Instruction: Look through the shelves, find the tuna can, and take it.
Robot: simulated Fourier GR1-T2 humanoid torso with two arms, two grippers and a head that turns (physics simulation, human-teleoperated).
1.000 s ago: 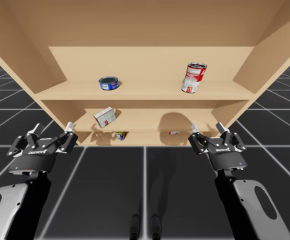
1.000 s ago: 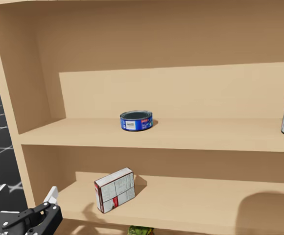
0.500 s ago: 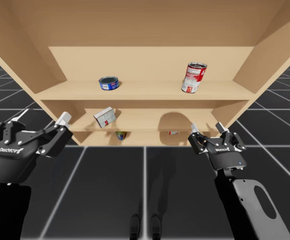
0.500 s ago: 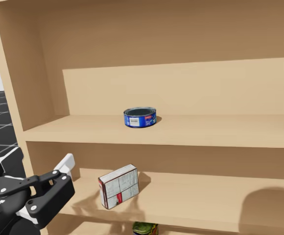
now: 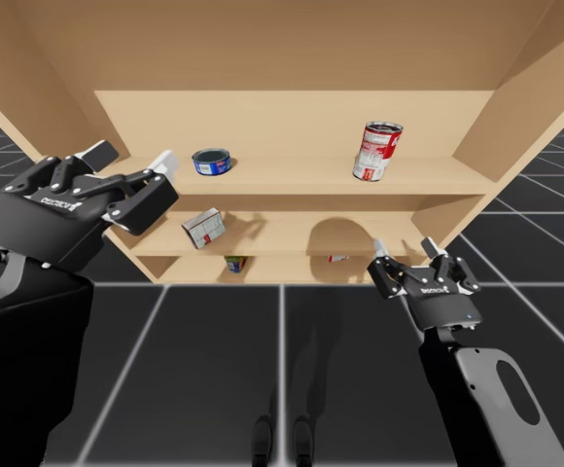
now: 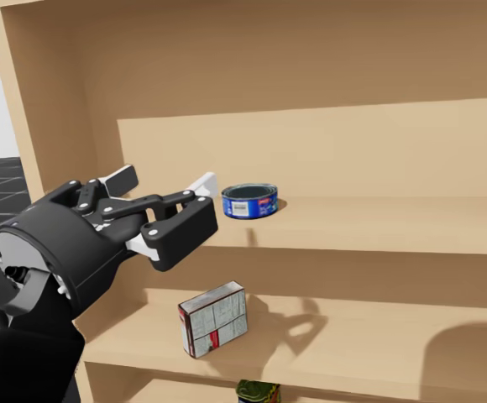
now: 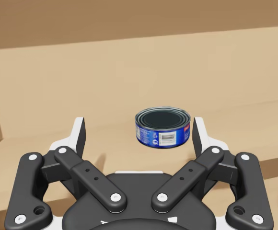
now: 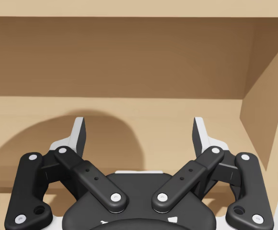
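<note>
On the upper board of the tan wooden shelf unit [image 5: 292, 180], toward its left, the low round blue tuna can [image 5: 211, 161] stands upright. The robot's left gripper [image 5: 134, 158] hovers level with it, fingers [image 7: 80, 135] spread wide, the can just ahead of their gap and untouched, apparently lined up for a pinch. The right gripper [image 5: 403, 249], likewise spread, hangs low, well apart.
</note>
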